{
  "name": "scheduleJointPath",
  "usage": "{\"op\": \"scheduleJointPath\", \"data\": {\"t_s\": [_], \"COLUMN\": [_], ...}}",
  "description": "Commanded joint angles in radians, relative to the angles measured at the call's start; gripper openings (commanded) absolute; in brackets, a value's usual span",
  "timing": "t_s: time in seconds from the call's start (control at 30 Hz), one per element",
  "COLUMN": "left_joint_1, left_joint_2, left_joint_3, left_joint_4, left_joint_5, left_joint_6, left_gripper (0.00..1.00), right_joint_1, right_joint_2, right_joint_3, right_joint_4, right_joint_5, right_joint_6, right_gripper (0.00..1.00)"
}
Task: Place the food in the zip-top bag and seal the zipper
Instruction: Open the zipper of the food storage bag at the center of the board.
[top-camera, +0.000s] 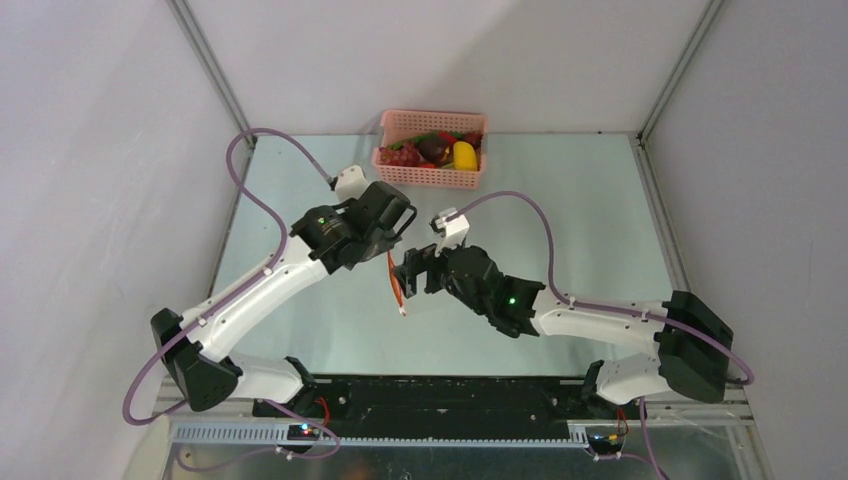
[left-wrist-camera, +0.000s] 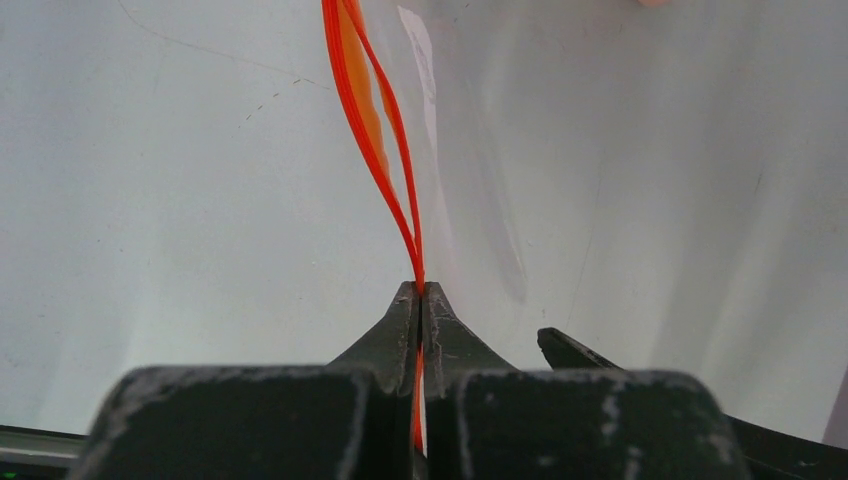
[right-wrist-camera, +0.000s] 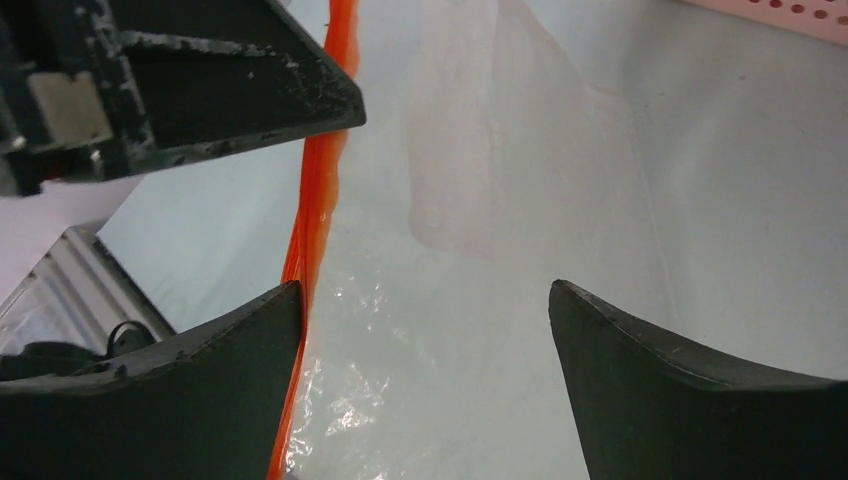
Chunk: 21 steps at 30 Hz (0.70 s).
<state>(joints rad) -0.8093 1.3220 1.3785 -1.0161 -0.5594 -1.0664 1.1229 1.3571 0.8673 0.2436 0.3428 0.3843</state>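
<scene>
Plainly, the zip-top bag (right-wrist-camera: 480, 330) is the awkward thing here: thin, clear, crinkly film that looks almost weightless and limp, likely to slide between smooth fingers and to fold shut by itself. The firmest part to take is the zipper (left-wrist-camera: 372, 130), the orange-red strip along the mouth, which looks stiffer than the film. Its two tracks bow a little apart, so the mouth seems at least partly unsealed.

The bag sits well in front of the pink mesh basket (top-camera: 430, 180), on the side toward the arm bases, held edge-on between the two arms. The left gripper (left-wrist-camera: 420, 300) is pressed together on the zipper strip, pinching it between its fingertips. The right gripper (right-wrist-camera: 425, 290) stands spread wide just beside it, on the side away from the basket. Its jaws straddle the clear film with one finger close against the strip, and it grips nothing. A good second hold would probably be one lip of the mouth, opposite the left gripper's pinch, to pull it open.

All the food (top-camera: 435, 152) I can see lies in the basket at the far edge of the table (top-camera: 560, 200): the yellow lemon-like fruit (top-camera: 464, 154), the dark red grape bunch (top-camera: 402, 155), a dark round fruit (top-camera: 433, 148) and bits of green and red. The bag appears to hold nothing.
</scene>
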Motion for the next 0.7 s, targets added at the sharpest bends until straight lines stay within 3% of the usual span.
{"op": "scheduleJointPath", "data": {"t_s": [0.0, 0.17, 0.37, 0.5, 0.63, 0.67], "left_joint_1": [-0.014, -0.018, -0.023, -0.024, -0.024, -0.025], "left_joint_2": [0.002, -0.001, 0.002, 0.002, 0.004, -0.002], "left_joint_3": [0.05, 0.047, 0.052, 0.047, 0.04, 0.038], "left_joint_4": [-0.011, -0.01, -0.009, 0.022, 0.052, 0.063], "left_joint_5": [-0.039, -0.041, -0.032, 0.001, 0.038, 0.05], "left_joint_6": [-0.023, -0.015, -0.002, 0.025, 0.053, 0.067], "left_gripper": [0.0, 0.0, 0.0, 0.0, 0.02, 0.16], "right_joint_1": [0.014, 0.025, 0.032, 0.034, 0.034, 0.034], "right_joint_2": [0.03, 0.035, 0.049, 0.075, 0.082, 0.081], "right_joint_3": [0.078, 0.08, 0.081, 0.081, 0.08, 0.081], "right_joint_4": [-0.023, -0.071, -0.071, -0.042, -0.024, -0.023], "right_joint_5": [0.147, 0.29, 0.33, 0.293, 0.232, 0.226], "right_joint_6": [-0.004, 0.035, -0.001, -0.037, -0.036, -0.03], "right_gripper": [0.95, 0.89, 0.82, 0.6, 0.3, 0.17]}}
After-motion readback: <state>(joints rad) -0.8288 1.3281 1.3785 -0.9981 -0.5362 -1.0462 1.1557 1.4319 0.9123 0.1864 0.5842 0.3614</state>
